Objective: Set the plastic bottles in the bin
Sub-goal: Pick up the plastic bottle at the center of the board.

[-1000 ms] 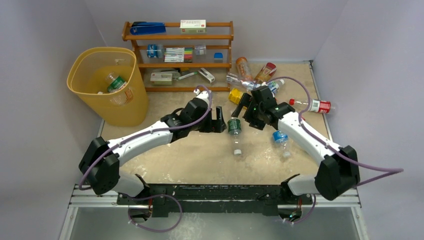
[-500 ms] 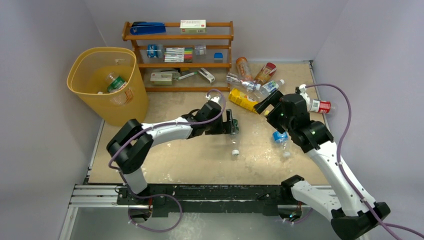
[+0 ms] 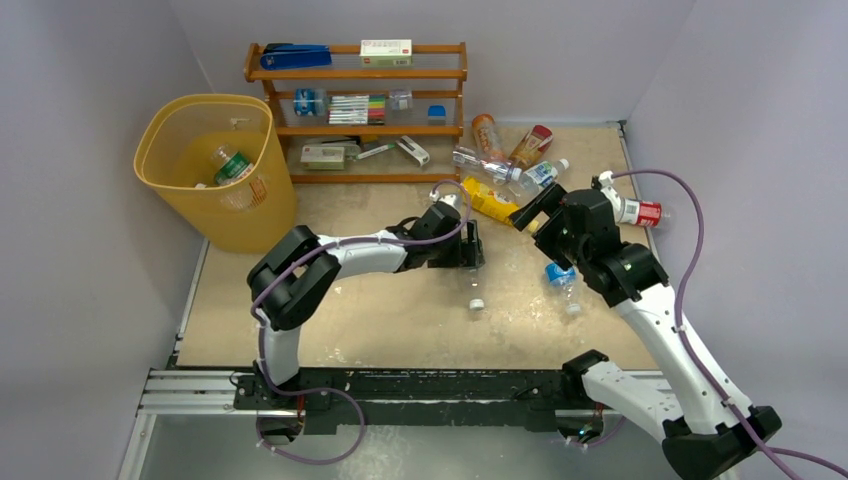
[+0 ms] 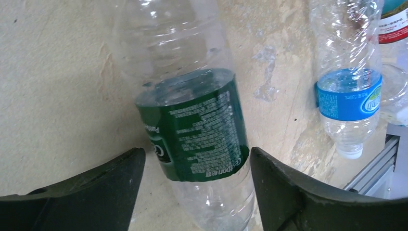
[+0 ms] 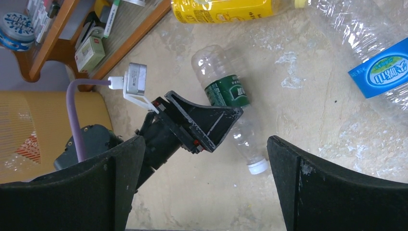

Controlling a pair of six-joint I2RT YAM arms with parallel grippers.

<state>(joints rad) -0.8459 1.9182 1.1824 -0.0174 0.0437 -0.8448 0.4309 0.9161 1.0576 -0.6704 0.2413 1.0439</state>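
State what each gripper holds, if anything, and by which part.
Right gripper: nothing, open. Left gripper straddles the green-label bottle at its label, bottle on the table; whether it is clamped cannot be told.

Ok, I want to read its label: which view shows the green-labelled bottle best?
Left wrist: the green-labelled bottle fills the frame, label print facing the camera. Right wrist shows it smaller, partly under the left gripper; top external mostly hides it.

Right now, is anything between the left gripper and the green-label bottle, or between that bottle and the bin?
Nothing visible: the left gripper straddles the green-label bottle, and nothing lies between it and the yellow bin.
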